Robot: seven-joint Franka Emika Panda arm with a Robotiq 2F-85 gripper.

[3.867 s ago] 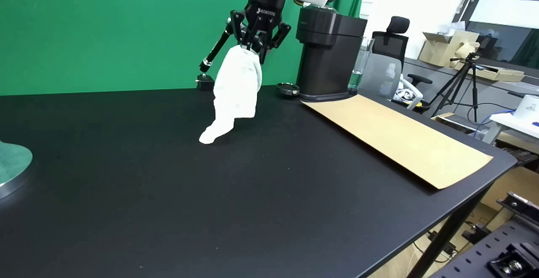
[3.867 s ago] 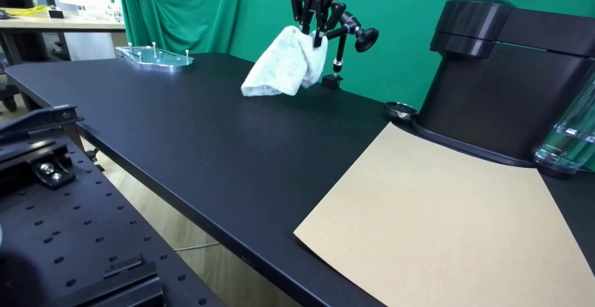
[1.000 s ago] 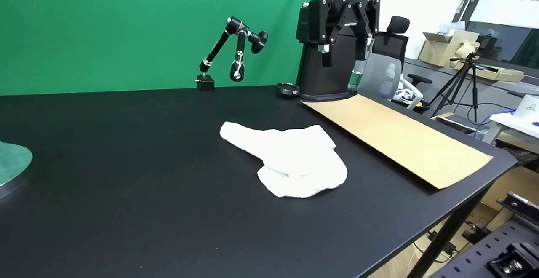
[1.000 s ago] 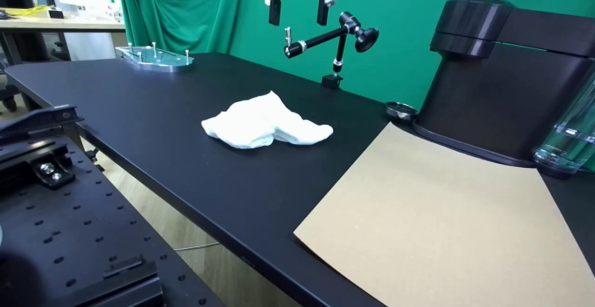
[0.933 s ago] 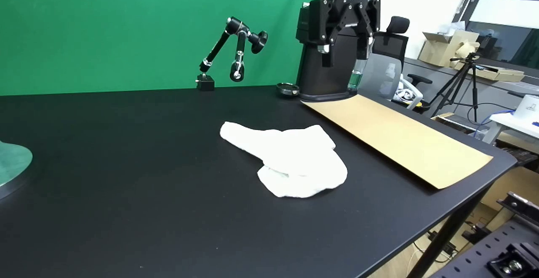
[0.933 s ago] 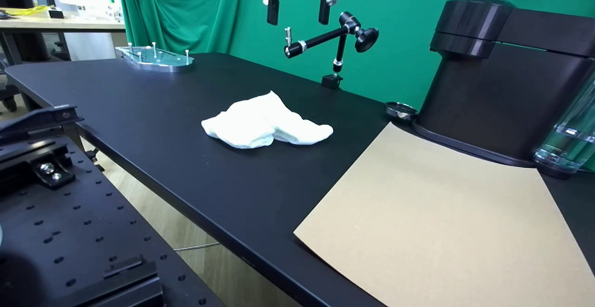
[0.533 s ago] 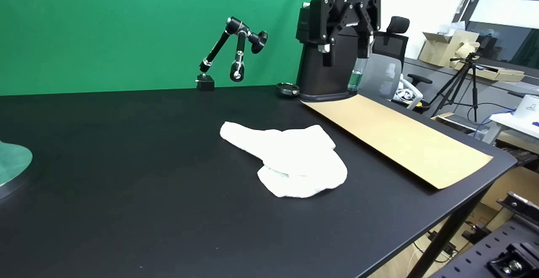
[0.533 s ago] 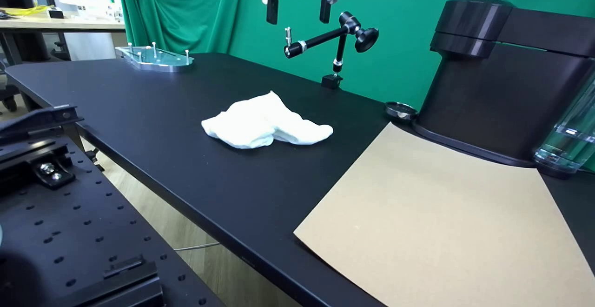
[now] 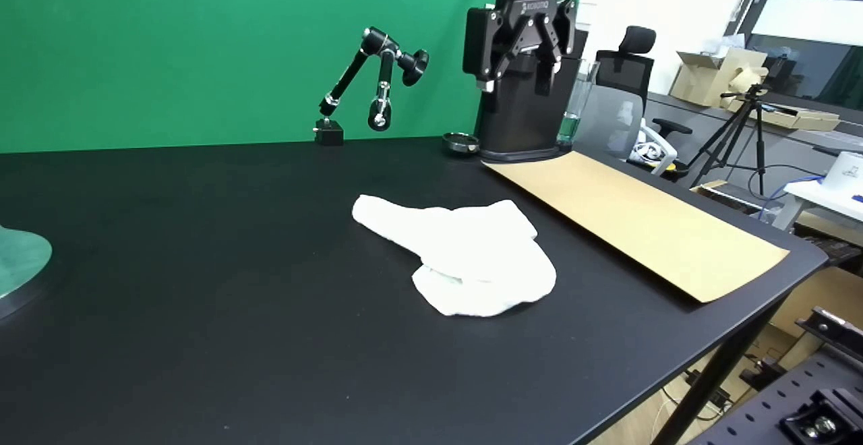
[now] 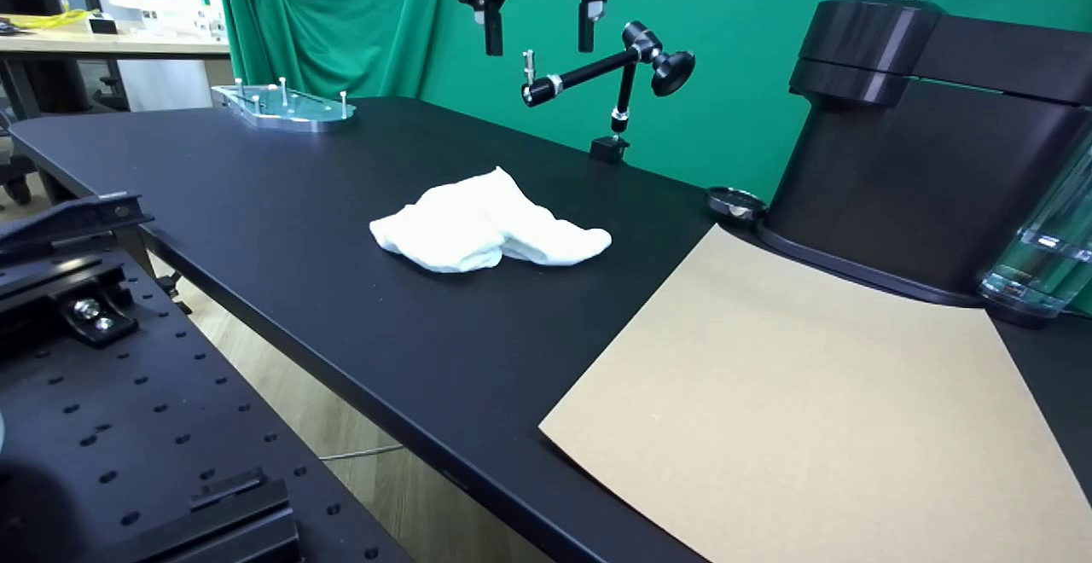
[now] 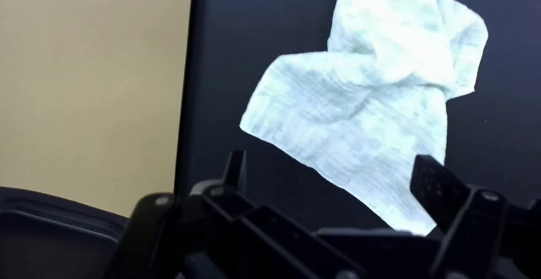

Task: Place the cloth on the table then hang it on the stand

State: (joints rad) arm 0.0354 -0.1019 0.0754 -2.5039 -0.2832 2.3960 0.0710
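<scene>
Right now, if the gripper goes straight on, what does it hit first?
Likely the cloth, lying ahead of the open gripper in the wrist view. Depth is unclear; bare table at its edge could come first.

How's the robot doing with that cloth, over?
Gripper open, empty, above the table. Cloth crumpled on it, not yet on the stand. Nothing visible between gripper and cloth.

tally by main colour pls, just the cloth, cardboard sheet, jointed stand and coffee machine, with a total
White: 1 (cloth)
Tan: 1 (cardboard sheet)
Black: 2 (jointed stand, coffee machine)
Total: 4
</scene>
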